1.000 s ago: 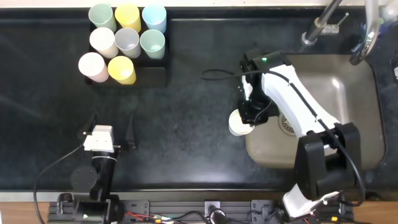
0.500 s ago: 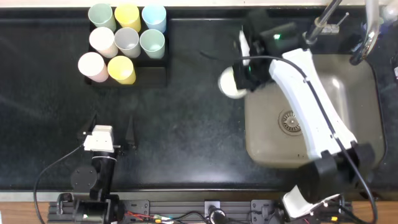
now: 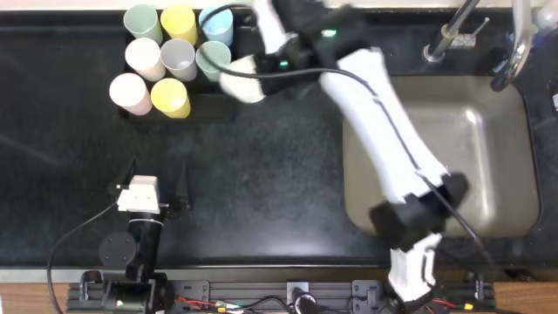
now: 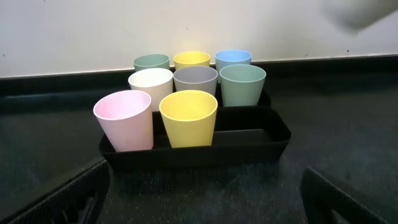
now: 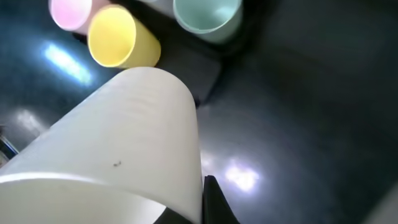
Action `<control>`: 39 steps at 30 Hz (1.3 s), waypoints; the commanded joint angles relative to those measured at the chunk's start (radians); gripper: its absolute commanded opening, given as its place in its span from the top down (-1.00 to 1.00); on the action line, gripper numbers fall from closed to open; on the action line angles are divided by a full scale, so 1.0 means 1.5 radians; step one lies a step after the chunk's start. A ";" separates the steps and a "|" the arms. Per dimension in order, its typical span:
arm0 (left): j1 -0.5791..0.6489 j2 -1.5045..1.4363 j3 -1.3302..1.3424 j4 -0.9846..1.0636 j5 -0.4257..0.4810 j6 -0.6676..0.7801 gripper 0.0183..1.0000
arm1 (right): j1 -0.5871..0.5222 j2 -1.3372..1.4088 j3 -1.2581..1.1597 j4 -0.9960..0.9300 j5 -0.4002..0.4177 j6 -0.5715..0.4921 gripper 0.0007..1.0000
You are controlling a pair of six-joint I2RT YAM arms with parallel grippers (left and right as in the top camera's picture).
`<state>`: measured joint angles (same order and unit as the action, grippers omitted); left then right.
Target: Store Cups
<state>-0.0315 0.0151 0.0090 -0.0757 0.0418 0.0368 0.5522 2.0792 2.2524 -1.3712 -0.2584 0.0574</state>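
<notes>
A dark speckled table (image 3: 261,174) runs from a black tray (image 3: 218,109) of eight pastel cups (image 3: 179,57) at far left to a steel sink (image 3: 488,131) at right, with a pale wall (image 4: 186,25) behind. The right end effector (image 3: 261,68) grips a cream cup (image 3: 237,83) aloft just right of the tray. The left end effector (image 3: 157,179) rests near-left, fingers spread wide.

A steel sink (image 3: 488,144) sits in the dark worktop (image 3: 261,201).

From above, the white cup (image 3: 237,78) reads to me as a blur hiding part of the black tray (image 3: 216,110). On the right wrist camera, it and the pink cup (image 5: 69,11) run off the edge.
</notes>
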 commanded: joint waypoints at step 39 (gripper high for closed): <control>0.004 -0.006 -0.001 -0.003 0.008 0.010 -1.00 | 0.095 0.184 0.022 0.136 0.144 0.177 0.92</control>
<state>-0.0315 0.0151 0.0090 -0.0757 0.0418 0.0372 0.6807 2.3333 2.2574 -1.1633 -0.0616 0.3145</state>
